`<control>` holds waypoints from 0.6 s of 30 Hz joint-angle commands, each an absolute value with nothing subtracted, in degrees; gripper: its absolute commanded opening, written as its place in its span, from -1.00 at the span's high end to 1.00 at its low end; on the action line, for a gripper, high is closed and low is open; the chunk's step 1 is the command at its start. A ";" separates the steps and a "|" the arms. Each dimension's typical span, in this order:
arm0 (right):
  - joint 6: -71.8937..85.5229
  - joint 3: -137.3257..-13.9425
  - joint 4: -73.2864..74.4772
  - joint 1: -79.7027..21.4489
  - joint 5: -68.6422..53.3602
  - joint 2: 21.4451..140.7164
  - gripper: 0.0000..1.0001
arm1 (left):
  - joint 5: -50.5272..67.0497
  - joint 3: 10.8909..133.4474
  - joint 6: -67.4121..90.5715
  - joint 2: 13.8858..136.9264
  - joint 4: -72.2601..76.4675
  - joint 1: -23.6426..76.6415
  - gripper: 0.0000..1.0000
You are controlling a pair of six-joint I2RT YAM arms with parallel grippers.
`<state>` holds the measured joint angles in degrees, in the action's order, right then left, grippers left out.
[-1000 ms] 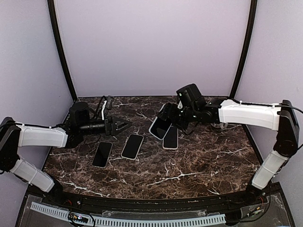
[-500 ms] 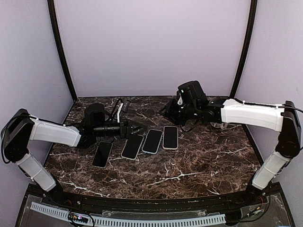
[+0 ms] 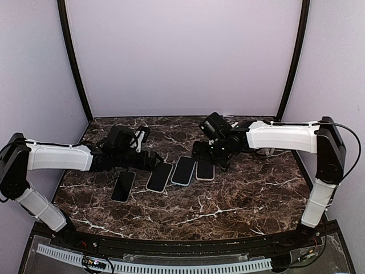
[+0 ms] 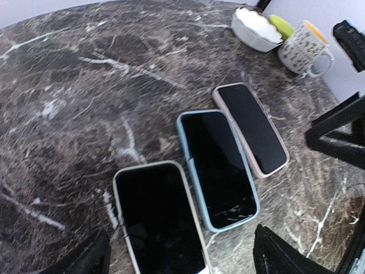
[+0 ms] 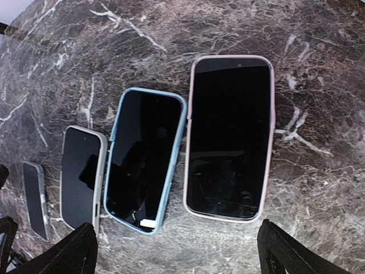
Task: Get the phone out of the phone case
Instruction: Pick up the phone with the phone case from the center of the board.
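Three cased phones lie face up in a row: one in a grey case (image 3: pixel 160 176) (image 4: pixel 159 217), one in a blue case (image 3: pixel 183 170) (image 5: pixel 145 160) and one in a pink case (image 3: pixel 205 169) (image 5: pixel 229 137). My left gripper (image 3: pixel 153 163) (image 4: pixel 182 264) hovers open at the grey-cased phone's far end, with that phone between its fingers in the left wrist view. My right gripper (image 3: pixel 207 155) (image 5: pixel 179 256) hangs open just behind the pink and blue cases, holding nothing.
A bare black phone (image 3: pixel 123 186) (image 5: pixel 35 197) lies left of the row. A white bowl (image 4: pixel 256 25) and a patterned mug (image 4: pixel 302 48) stand at the back right of the marble table (image 3: pixel 239 200).
A second ago my right gripper held the blue-cased phone; it now lies on the table and that gripper has opened and dropped behind the row. My left arm reached down toward the grey-cased phone.
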<state>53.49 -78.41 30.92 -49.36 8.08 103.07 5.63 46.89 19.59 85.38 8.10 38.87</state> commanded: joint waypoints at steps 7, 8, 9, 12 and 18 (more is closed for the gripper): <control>49.04 -81.44 36.19 -49.83 14.73 102.72 -0.97 | -5.07 52.00 24.82 91.34 -10.04 44.39 -0.97; 49.04 -80.94 36.09 -49.88 14.84 102.54 -0.97 | -5.39 52.45 25.72 91.90 -10.47 44.83 -0.97; 48.98 -80.33 35.93 -49.84 14.86 102.24 -0.97 | -6.07 53.48 26.09 92.98 -11.34 45.64 -0.97; 48.89 -78.73 35.24 -49.83 14.77 101.51 -0.97 | -7.86 55.41 27.69 94.99 -13.71 46.95 -0.97; 48.46 -76.89 34.70 -49.83 15.14 100.35 -0.97 | -9.48 57.52 28.42 98.34 -16.53 48.19 -0.98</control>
